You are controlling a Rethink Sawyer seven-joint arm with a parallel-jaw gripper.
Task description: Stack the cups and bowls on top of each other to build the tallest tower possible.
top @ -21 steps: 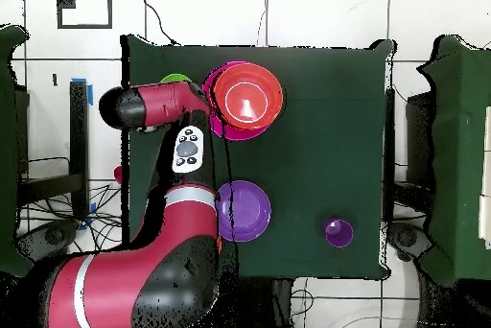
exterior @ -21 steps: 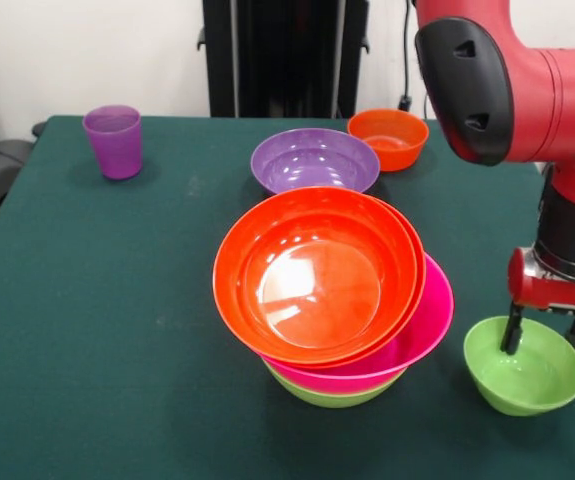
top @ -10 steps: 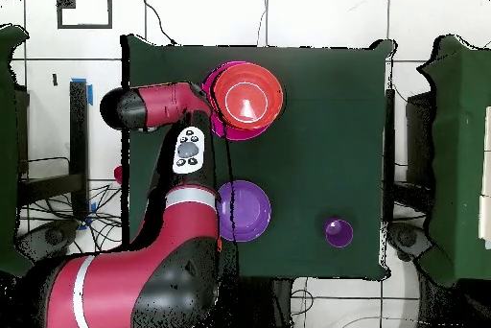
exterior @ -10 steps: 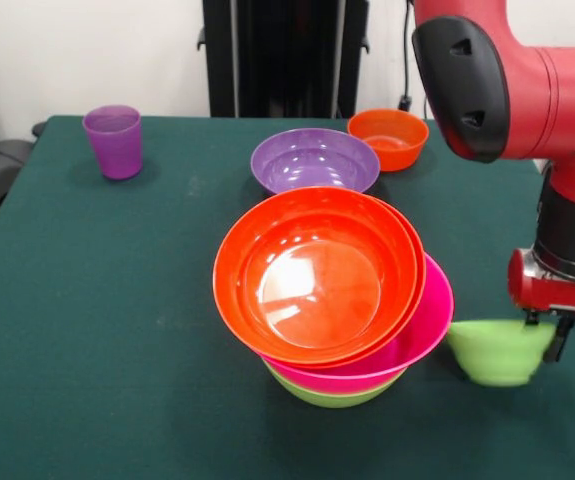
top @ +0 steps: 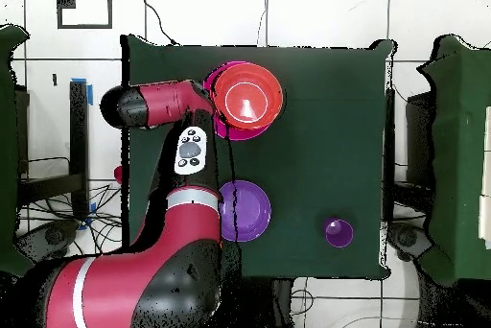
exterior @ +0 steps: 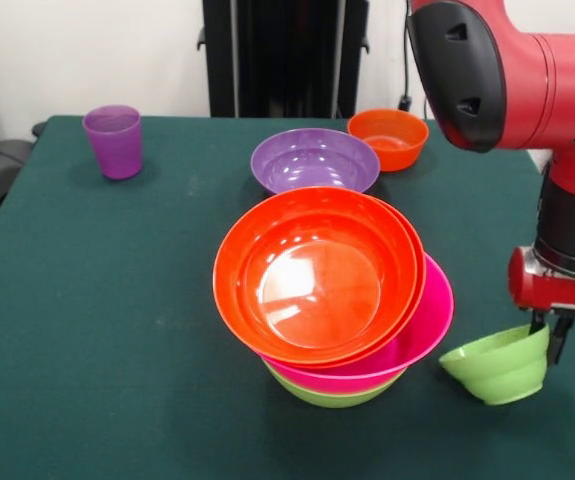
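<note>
- The red and black arm [exterior: 567, 150] reaches down at the right of the green bench [exterior: 97, 300] in the front view, its jaws [exterior: 547, 330] clamped on the rim of a small lime green bowl [exterior: 497, 365].
- That small bowl hangs tilted, its open mouth turned up and toward the tower [exterior: 332, 290], just beside the tower's hot pink bowl [exterior: 422, 335] without touching it; whether its base meets the bench cannot be told.
- The tower stands near the bench's middle: a lime green bowl lowest [exterior: 332, 395], the wide hot pink one above it, and nested orange bowls [exterior: 317, 275] on top, leaning slightly.
- Behind the tower sit a purple bowl [exterior: 314, 160] and, just beside it, a small orange bowl [exterior: 388, 138].
- A translucent purple cup [exterior: 113, 141] stands upright, well apart at the far left corner.
- From overhead, the arm covers the gripped bowl; the tower [top: 247, 99], purple bowl [top: 245, 211] and purple cup [top: 338, 232] remain visible.
</note>
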